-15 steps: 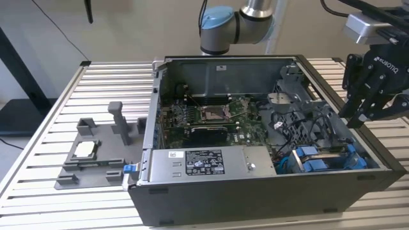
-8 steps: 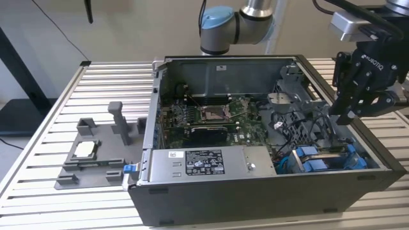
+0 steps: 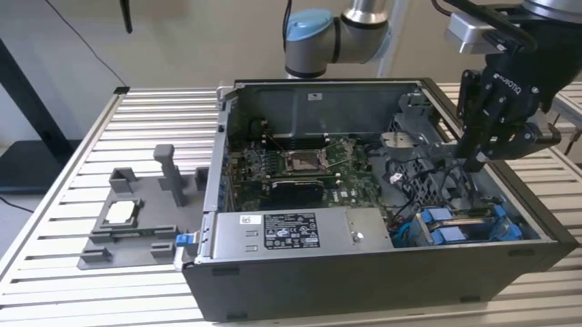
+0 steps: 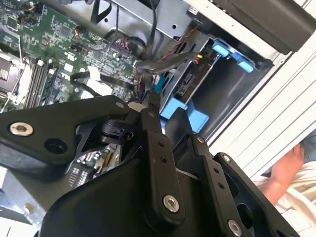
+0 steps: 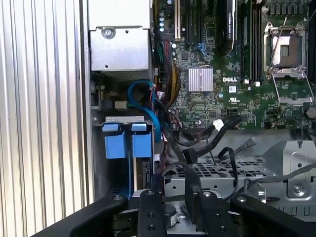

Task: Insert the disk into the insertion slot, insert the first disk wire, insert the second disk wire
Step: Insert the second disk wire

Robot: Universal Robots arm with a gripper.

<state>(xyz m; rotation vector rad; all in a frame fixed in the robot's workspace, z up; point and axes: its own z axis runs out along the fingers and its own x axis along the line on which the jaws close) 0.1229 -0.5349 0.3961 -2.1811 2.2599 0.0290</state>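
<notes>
Slatted metal worktop (image 3: 54, 225) runs across the exterior view. At its left edge sits a grey fixture (image 3: 132, 225) holding a small square chip. To the right of it, the open computer case (image 3: 364, 286) takes the middle of the frame. A grey labelled power-supply box (image 3: 291, 231) lies along its near wall, with the green motherboard (image 3: 300, 163) behind.

Further right, at the lower right corner of the case, the disk (image 3: 459, 231) lies in its blue carrier inside the drive bay. It looks fully seated, so I judge the slot step done and a wire step to be in hand.

Above the bay, at the right of the frame, the tool (image 3: 478, 162) hangs down into the case among loose black cables (image 3: 427, 177). In the first wrist view a black cable with its plug (image 5: 190, 158) lies just ahead of it. The tool stands part open, but I cannot tell whether it has hold of that cable.

To do this well, the plug should meet its socket square and travel straight along the socket's axis with a light push. The neighbouring cables crowd the path and could snag.

Room around the rig is plain: a pale wall behind the arm. In the second wrist view a person's hand (image 4: 289, 165) rests beyond the worktop's edge at lower right.
</notes>
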